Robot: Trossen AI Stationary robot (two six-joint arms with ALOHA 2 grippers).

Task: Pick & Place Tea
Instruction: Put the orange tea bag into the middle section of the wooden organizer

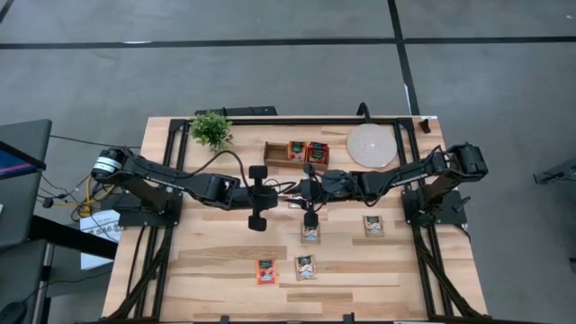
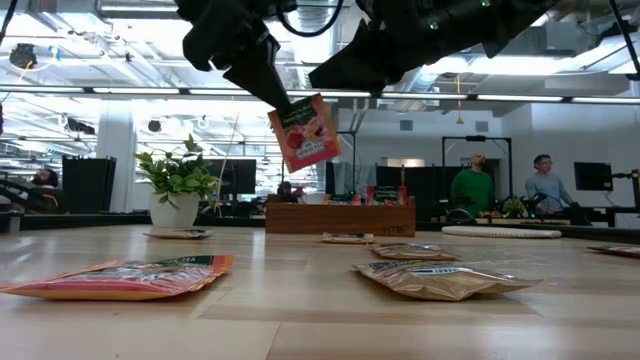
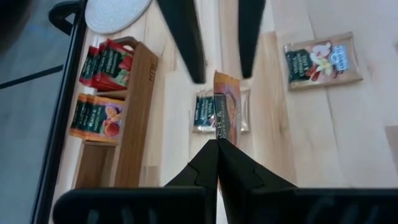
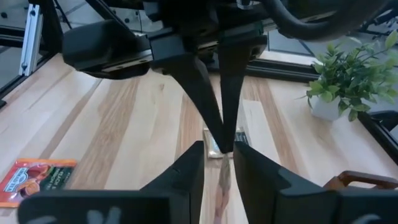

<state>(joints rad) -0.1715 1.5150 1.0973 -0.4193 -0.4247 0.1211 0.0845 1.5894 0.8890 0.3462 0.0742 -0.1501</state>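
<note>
A red-orange tea sachet [image 2: 305,132] hangs in the air above the middle of the table, with my left gripper [image 2: 272,92] shut on it. My right gripper [image 4: 219,165] faces the left one from the table's right, open. Its fingers [image 3: 189,43] stand on either side of the sachet's free end, and I see no touch. Several more sachets lie flat on the table, among them a pale one [image 1: 310,232] under the grippers and a red-orange one [image 1: 266,270] near the front. The wooden tray [image 1: 277,153] holds further sachets. My left gripper pinches the sachet between its two fingers at the dark top band [image 3: 219,134], near one corner. The fingers come slanting down from the table's left. The sachet is lifted clear and hangs tilted below the fingertips, its printed face toward the table's near edge.
A potted plant [image 1: 211,129] stands at the far left and a round pale disc [image 1: 372,144] at the far right beside the tray. Loose sachets [image 1: 373,225] [image 1: 306,266] lie on the near half. People stand in the room beyond the table.
</note>
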